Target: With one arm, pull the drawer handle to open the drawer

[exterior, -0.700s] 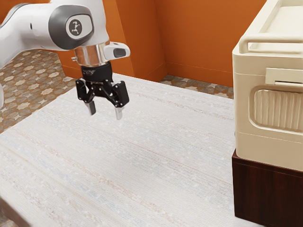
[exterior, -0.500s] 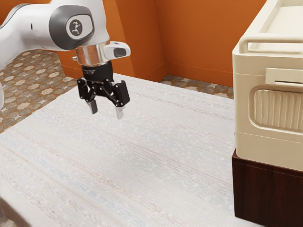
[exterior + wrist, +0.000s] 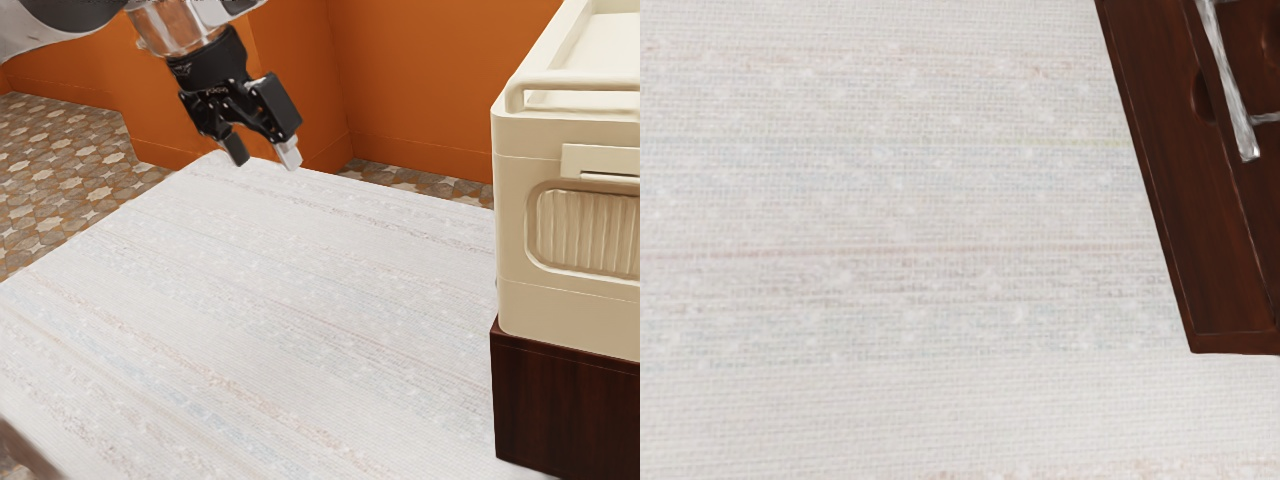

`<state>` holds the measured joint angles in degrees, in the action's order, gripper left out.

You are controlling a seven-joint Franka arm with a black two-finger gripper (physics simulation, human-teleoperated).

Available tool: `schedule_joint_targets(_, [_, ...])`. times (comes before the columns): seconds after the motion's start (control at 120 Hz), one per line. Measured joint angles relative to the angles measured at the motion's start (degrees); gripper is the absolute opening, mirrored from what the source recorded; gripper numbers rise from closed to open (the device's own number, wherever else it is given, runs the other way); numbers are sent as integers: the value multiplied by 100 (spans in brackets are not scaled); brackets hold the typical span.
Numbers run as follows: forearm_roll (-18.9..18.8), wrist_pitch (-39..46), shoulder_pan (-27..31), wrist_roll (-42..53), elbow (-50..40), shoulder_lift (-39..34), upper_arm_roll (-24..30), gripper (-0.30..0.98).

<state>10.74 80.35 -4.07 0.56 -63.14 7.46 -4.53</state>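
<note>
The claw hangs open at a slant above the far part of the pale cloth, its two fingers parted and holding nothing. Outward from it, well apart, a dark brown wooden chest stands on the cloth, and in the wrist view a silvery bar handle runs along its face on a thin post. In the exterior view a cream cabinet sits over dark wood, probably that same chest. How far the drawer stands out cannot be told; the job seems to be at the approach, with the next move taking the claw across to the handle and turning it to suit the bar. The bar looks like metal, stiff and hard to harm but smooth enough to slip, so it is best taken from both sides near the middle, around the post if there is room. The drawer should slide under a steady, straight pull; a skewed one might bind it, and with the cabinet's weight above, the chest itself probably won't shift much. As for writing, there are small pale marks on the claw's black body, too small to read, and no brand can be made out on the cabinet or the wood
</note>
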Motion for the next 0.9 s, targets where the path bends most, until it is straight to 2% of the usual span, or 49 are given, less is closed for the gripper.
schedule_joint_targets(0.133, [230,247,-189,-266,-172,280,67,69])
schedule_joint_targets(0.442, [307,1208,-394,-1019,-1150,528,56,69])
schedule_joint_targets(0.633, [257,1708,-532,-1577,-1062,851,45,69])
schedule_joint_targets(0.9, [229,2081,-848,-2369,-456,1385,-210,69])
